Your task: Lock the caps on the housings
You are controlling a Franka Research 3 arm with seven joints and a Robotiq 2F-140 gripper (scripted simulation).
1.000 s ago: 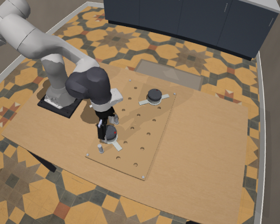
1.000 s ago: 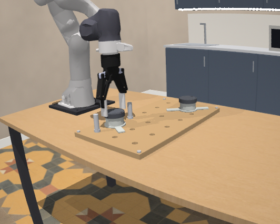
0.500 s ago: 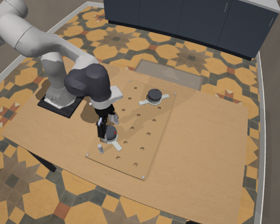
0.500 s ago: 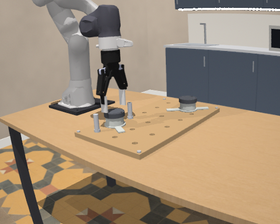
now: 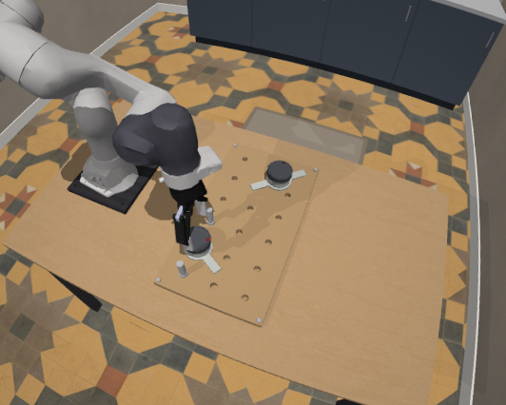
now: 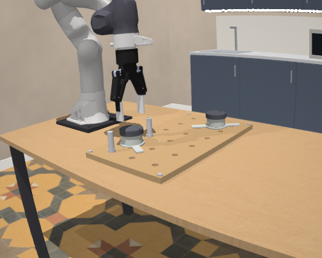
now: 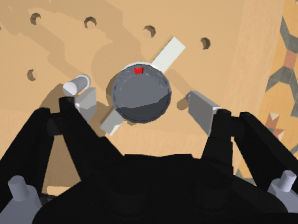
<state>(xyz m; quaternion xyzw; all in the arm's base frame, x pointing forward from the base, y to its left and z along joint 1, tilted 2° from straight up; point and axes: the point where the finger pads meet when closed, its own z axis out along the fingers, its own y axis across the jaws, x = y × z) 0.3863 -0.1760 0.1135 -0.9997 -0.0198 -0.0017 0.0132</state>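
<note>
While the gripper [image 5: 195, 226] [image 6: 130, 115] [image 7: 143, 99] hangs open, one cap [image 5: 199, 240] [image 6: 131, 131] [image 7: 141, 93] sits below.

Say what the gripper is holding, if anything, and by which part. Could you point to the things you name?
Nothing is held: the gripper [image 5: 192, 223] [image 6: 130, 116] [image 7: 143, 99] stands open above the cap with the red mark [image 5: 198, 238] [image 6: 131, 131] [image 7: 141, 95], touching neither side.

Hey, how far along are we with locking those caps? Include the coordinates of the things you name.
Neither looks confirmed locked; pictures can't settle that. In hand: the open gripper [image 6: 130, 112] [image 7: 143, 99] hovers above the near cap [image 5: 197, 240] [image 6: 131, 131] [image 7: 141, 94]. The far cap [image 5: 280, 171] [image 6: 215, 114] is unattended. Both housings [image 5: 279, 184] [image 6: 216, 122] stand upright.
</note>
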